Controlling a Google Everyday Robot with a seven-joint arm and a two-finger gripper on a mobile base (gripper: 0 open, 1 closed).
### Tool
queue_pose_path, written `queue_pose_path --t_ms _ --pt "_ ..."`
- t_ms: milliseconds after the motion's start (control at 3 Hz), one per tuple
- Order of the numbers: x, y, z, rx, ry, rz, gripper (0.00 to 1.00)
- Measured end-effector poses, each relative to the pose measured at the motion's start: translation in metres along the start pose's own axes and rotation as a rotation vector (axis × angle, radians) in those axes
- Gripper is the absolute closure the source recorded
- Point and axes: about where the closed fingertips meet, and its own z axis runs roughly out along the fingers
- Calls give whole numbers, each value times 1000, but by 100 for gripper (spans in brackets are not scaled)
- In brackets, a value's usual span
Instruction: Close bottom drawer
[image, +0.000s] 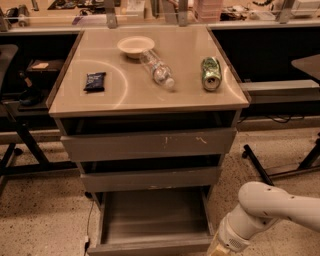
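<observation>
Warm dim light, glare arcs on tabletop (175, 95), claw (215, 250) bottom-right, perhaps shadowed

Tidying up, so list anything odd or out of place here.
The bottom drawer is pulled far out. A bottle and can lie on their sides on top. The gripper sits by the drawer's right front corner.

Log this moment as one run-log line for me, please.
bottom drawer: open | arm: by its right front corner | gripper: partly in view, at bottom edge of frame

High frontal view; end effector (215, 250) bottom-right
</observation>
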Motion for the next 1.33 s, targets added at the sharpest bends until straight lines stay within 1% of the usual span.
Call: queue_pose_path --t_ms 333,667,1000,1333 --pt "-5 -27 44 -17 -77 -20 100" --pt "-6 -44 81 -62 -165 -29 100" --pt "-5 -42 91 -80 -169 -29 100" --pt "-5 -41 89 -77 -166 -29 100"
